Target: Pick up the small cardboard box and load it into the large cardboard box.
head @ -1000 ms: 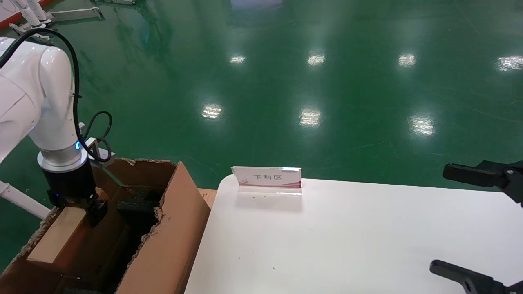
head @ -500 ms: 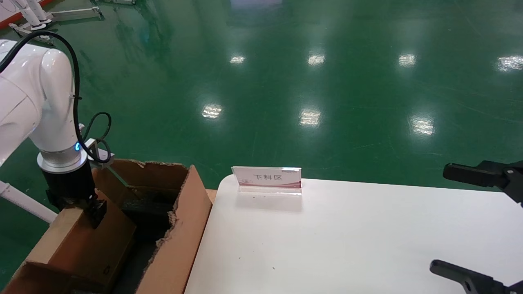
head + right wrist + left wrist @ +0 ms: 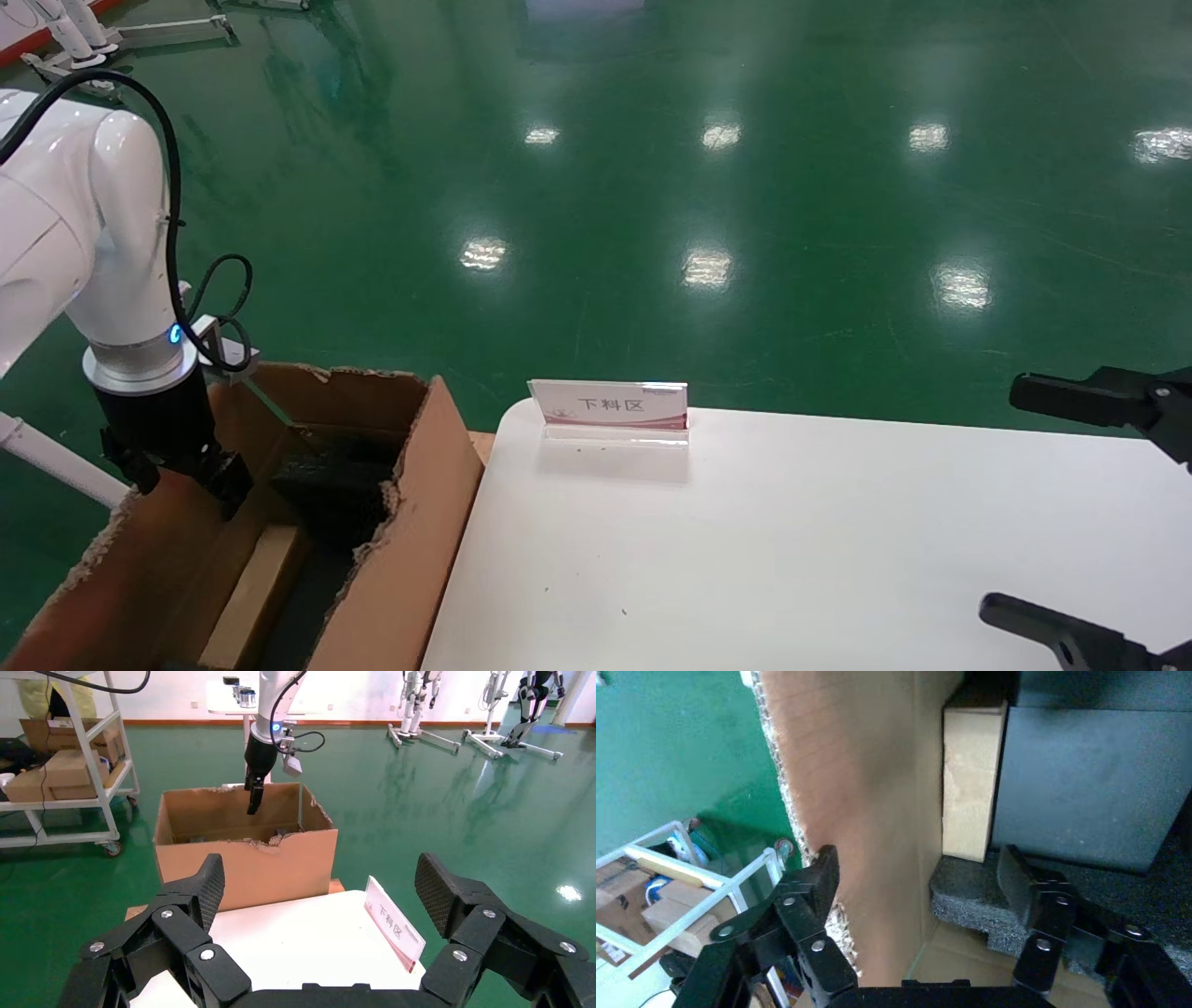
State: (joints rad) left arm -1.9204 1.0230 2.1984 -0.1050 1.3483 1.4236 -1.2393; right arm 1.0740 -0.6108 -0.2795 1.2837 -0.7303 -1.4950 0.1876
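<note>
On a glossy green floor (image 3: pixel 652 186), a white table (image 3: pixel 838 540) carries a clear acrylic sign (image 3: pixel 610 407) reading "下料区". The plain brown small cardboard box (image 3: pixel 251 596) lies inside the ragged-edged large corrugated cardboard box (image 3: pixel 410 550), beside black foam blocks (image 3: pixel 326 480). The left gripper (image 3: pixel 182 475) hangs spread and empty above it; the right gripper (image 3: pixel 320 892) hovers spread over the table.

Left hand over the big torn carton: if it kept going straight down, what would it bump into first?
Probably the black foam lining the large cardboard box. The open left hand points at it; the small cardboard box stands farther off, though depth is unclear.

Left gripper (image 3: pixel 182 480) fingers spread; right gripper (image 3: pixel 320 903) likewise.
</note>
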